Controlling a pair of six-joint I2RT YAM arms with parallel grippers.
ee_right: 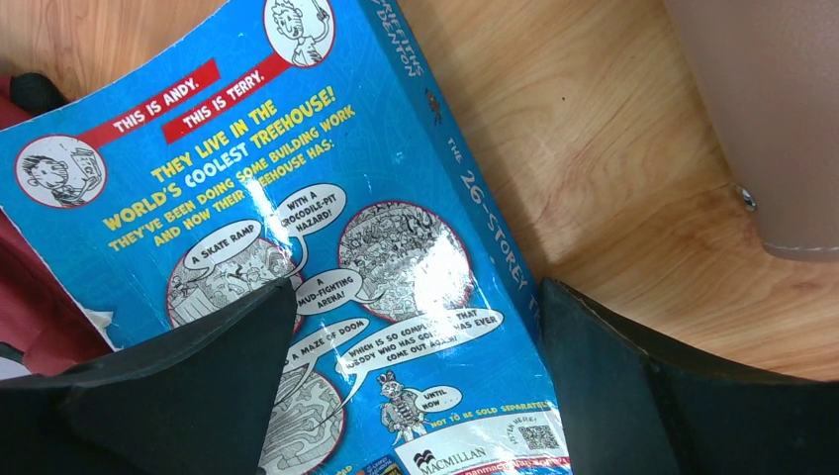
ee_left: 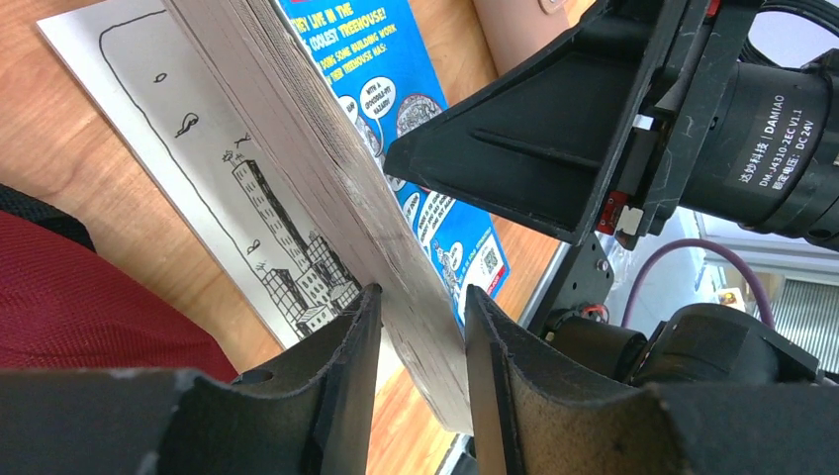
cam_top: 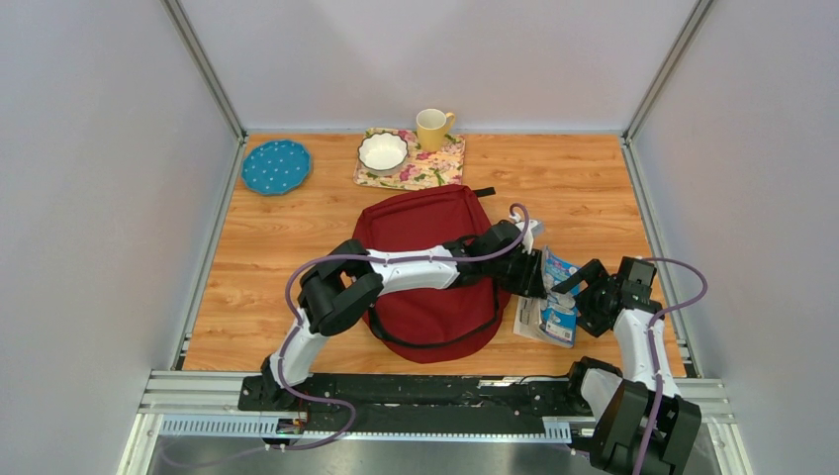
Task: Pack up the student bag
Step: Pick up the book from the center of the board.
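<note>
Just right of the soft, floppy student bag (cam_top: 416, 228), likely best grabbed by a strap, left gripper (ee_left: 423, 302) seemingly pinches the paperback (ee_right: 297, 148); right gripper (ee_right: 416, 297) gapes wide, empty.

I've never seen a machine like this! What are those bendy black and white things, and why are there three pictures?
They are two robot arms, fixed to a rail along the edge of a wooden table. One picture looks down from above; the other two come from cameras on each wrist. On the table lie a red backpack, a blue dotted plate, a white bowl on a flowery mat and a yellow mug. The left arm's fingers pinch a paperback treehouse book by its pages. The right arm's fingers are open at its blue cover.
</note>
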